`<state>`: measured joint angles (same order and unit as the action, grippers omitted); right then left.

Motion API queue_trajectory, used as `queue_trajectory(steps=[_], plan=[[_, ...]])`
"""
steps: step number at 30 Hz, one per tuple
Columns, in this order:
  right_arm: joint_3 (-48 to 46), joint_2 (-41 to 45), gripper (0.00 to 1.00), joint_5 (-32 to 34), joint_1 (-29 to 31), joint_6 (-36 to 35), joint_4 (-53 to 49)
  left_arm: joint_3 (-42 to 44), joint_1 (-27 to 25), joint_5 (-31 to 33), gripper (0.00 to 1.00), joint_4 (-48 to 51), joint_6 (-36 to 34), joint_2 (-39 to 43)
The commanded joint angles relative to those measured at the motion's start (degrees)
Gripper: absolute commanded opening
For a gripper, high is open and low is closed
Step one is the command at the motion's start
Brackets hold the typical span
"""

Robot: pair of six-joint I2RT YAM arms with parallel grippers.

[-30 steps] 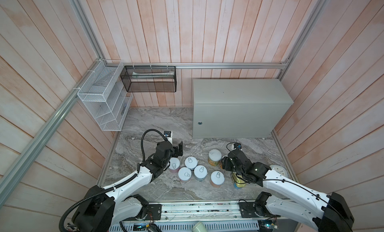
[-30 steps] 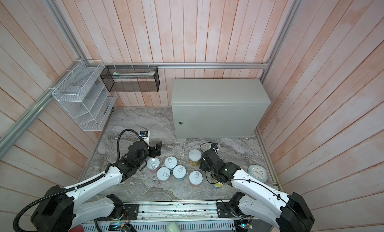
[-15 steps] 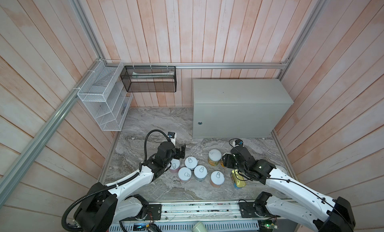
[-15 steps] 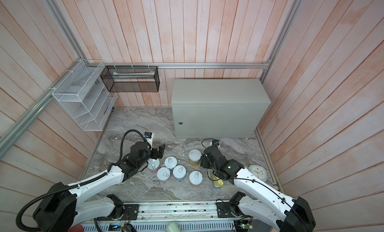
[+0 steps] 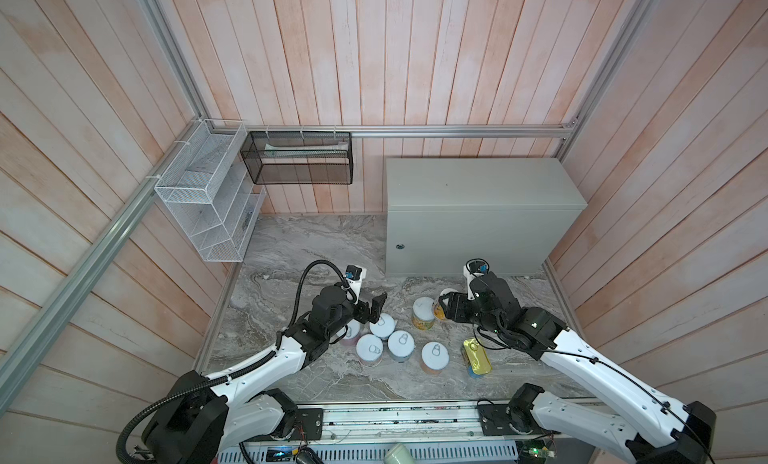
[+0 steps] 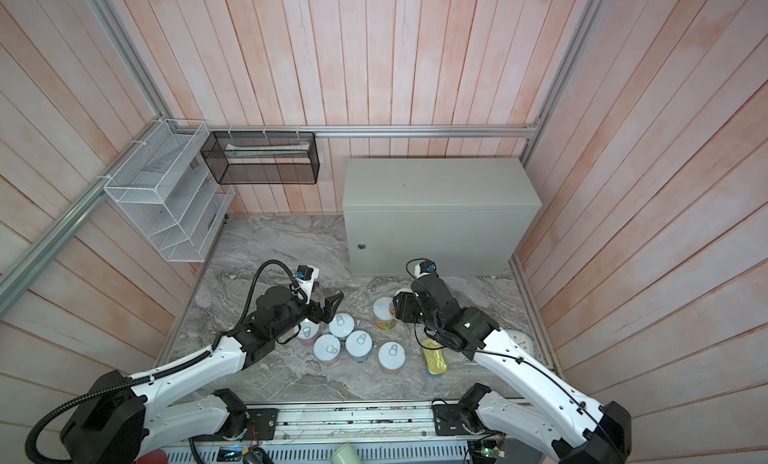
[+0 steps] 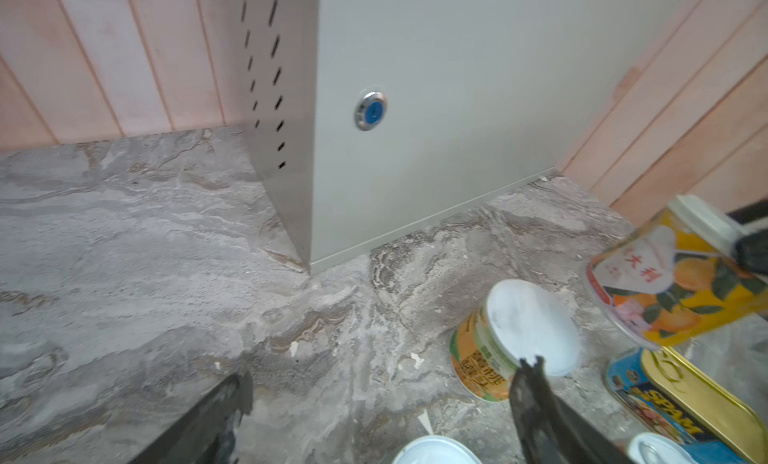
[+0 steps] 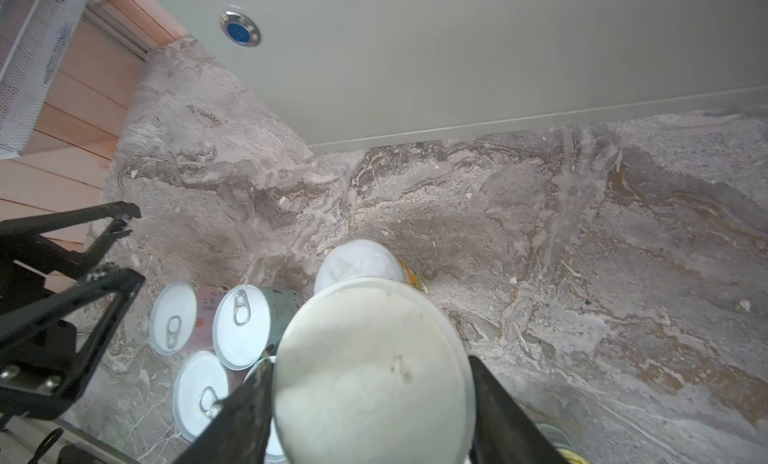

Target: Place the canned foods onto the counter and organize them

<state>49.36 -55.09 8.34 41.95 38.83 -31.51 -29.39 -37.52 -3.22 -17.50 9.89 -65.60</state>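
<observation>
Left jaws wide open, empty, over pull-tab cans (image 5: 401,343). Right jaws grip yellow can (image 8: 370,383), tilted, raised beside second yellow can (image 5: 423,314).

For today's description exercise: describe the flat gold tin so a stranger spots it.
Start at the large light-grey metal box. Before it, on grey marble, stand round cans. At their right end lies the only flat, oblong, gold-topped tin.
</observation>
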Motion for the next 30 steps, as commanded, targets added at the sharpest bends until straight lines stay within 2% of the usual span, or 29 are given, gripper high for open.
queue_trajectory(steps=[1, 4, 18, 30], plan=[[2.86, -0.45, 0.50, -2.22, -0.13, -2.09, 1.27, 0.97, -1.66, -4.65, 1.00, -3.85, -2.67, 0.05], [3.41, -0.56, 0.50, -4.46, -0.15, -2.27, 2.19, 0.79, -2.60, -6.35, 1.00, -5.12, -2.77, -0.91], [3.53, -0.22, 0.49, -11.62, -0.27, -2.73, 5.77, -0.55, -7.78, -21.62, 1.00, -13.51, -4.00, -5.47], [3.39, -0.23, 0.49, -18.11, -0.29, -3.83, 6.74, -6.31, -10.64, -24.46, 1.00, -14.93, -5.09, -12.45]])
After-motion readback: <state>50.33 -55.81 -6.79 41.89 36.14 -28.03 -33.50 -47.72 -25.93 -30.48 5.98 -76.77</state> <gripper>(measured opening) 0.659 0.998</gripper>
